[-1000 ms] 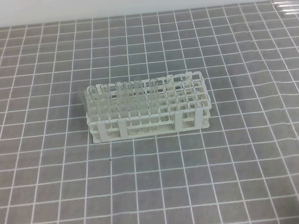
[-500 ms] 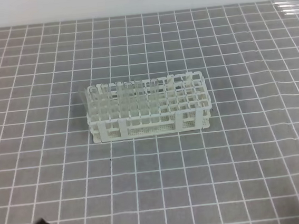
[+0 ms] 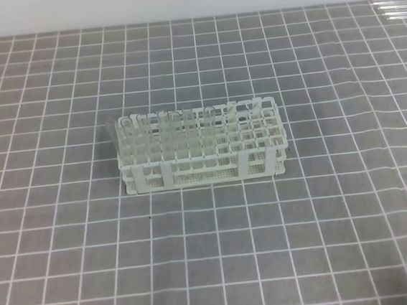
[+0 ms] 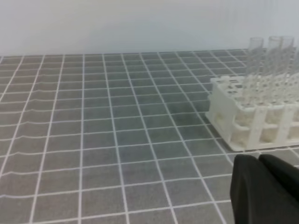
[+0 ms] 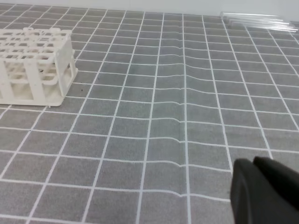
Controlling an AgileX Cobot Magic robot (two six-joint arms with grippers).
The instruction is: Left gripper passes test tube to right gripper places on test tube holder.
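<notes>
The white test tube holder [image 3: 242,164] stands mid-table, with several clear tubes [image 3: 160,132] upright in its left half. Several loose test tubes [image 3: 396,10] lie side by side at the far right back edge, and show again in the right wrist view [image 5: 258,20]. Neither gripper appears in the exterior high view. My left gripper [image 4: 259,159] is shut and empty, low over the mat, with the holder [image 4: 243,127] just ahead on its right. Over open mat my right gripper [image 5: 255,163] is shut and empty too, the holder [image 5: 60,65] far off to its left.
A grey mat with a white grid [image 3: 213,252] covers the whole table and ripples slightly near the right arm [image 5: 182,116]. A pale wall runs along the back edge.
The black tip of the left gripper, seen at the bottom left corner of the exterior high view, has slid down and out of frame. The holder and tubes have not moved.
</notes>
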